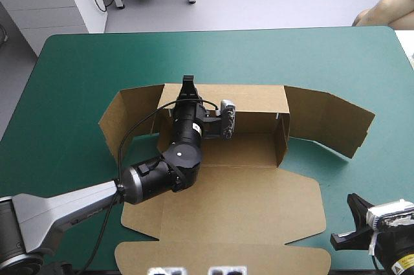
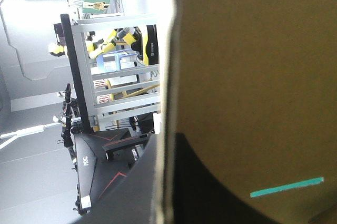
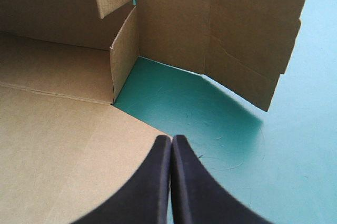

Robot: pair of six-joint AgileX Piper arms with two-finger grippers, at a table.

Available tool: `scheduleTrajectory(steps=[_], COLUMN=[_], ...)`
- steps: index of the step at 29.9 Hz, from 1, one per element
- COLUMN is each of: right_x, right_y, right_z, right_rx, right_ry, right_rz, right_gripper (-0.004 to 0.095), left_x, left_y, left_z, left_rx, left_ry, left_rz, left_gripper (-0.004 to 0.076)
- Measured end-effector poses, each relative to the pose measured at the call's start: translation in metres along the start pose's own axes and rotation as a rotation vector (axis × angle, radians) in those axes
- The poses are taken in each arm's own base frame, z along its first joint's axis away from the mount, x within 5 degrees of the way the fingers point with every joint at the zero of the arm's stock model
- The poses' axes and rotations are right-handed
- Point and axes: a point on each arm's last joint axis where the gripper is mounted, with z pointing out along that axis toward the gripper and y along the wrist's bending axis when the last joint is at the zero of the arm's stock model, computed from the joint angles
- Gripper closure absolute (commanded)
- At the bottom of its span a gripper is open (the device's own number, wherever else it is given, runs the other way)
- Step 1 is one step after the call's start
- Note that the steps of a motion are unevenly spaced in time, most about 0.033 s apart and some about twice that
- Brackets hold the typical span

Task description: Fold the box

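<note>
**A:** Right up against the left wrist lens is brown board: the box (image 2: 253,76), its raw edge running up between the black fingers.

**B:** So the left gripper (image 1: 188,86) is pinching it?

**A:** I read it so. It is pressed all but together on the edge of the far wall (image 1: 249,97), toward that wall's left end.

**B:** How does that wall lie?

**A:** Roughly level, overhanging the box, its long axis running left to right, parallel with the table's (image 1: 77,61) far edge. The box sits mid-table with its floor down, the side wings (image 1: 330,120) splayed outward and the lid panel (image 1: 239,207) flat toward the robot.

**B:** And the right gripper (image 3: 171,138)?

**A:** Its fingers are pressed together on nothing. It hovers by the lid panel's near right corner, with teal-green cover beneath. The short right side wall (image 3: 125,50) stands ahead of it, apart.

**B:** Which arm is nearer the work?

**A:** The left one, since it is on the far wall itself. In my judgement the coming fold turns on that wall tipping across its long axis, toward the floor. The right gripper would have to travel forward and inward to help.
</note>
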Motion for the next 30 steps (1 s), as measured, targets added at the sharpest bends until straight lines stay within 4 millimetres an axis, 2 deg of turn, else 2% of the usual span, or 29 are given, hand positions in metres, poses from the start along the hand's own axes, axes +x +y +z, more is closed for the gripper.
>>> scheduleTrajectory(steps=[4, 7, 9, 12, 15, 19, 22, 26, 30], right_x=[-0.001, -0.01, -0.024, -0.057, -0.099, -0.152, -0.181, -0.207, -0.217], right_y=[-0.002, -0.004, -0.004, -0.004, -0.004, -0.008, -0.009, -0.009, -0.007], right_z=[0.001, 0.005, 0.009, 0.016, 0.03, 0.057, 0.079, 0.115, 0.161], right_rx=[0.017, 0.049, 0.063, 0.074, 0.087, 0.141, 0.163, 0.165, 0.142], right_ry=[0.001, 0.028, 0.048, 0.071, 0.073, -0.001, -0.024, -0.012, -0.017], right_rz=[0.051, 0.126, 0.15, 0.148, 0.092, -0.029, -0.053, -0.064, -0.066], right_gripper=[0.0926, 0.0926, 0.0928, 0.0928, 0.0928, 0.0928, 0.0928, 0.0928, 0.0928], left_x=[0.001, 0.001, 0.001, 0.001, 0.001, 0.001, 0.002, 0.002, 0.002], left_y=[0.0, 0.0, 0.0, 0.0, 0.0, 0.0, 0.0, 0.0, 0.0], left_z=[-0.001, -0.001, -0.001, -0.001, -0.001, -0.001, -0.001, -0.001, -0.001], left_rx=[-0.001, -0.002, -0.002, -0.002, -0.002, -0.002, -0.002, -0.003, -0.003], left_ry=[0.013, 0.017, 0.017, 0.018, 0.02, 0.023, 0.024, 0.024, 0.026], left_rz=[-0.002, -0.003, -0.003, -0.003, -0.003, -0.005, -0.005, -0.022, -0.053], left_gripper=[0.0732, 0.0732, 0.0732, 0.0732, 0.0732, 0.0732, 0.0732, 0.0732, 0.0732])
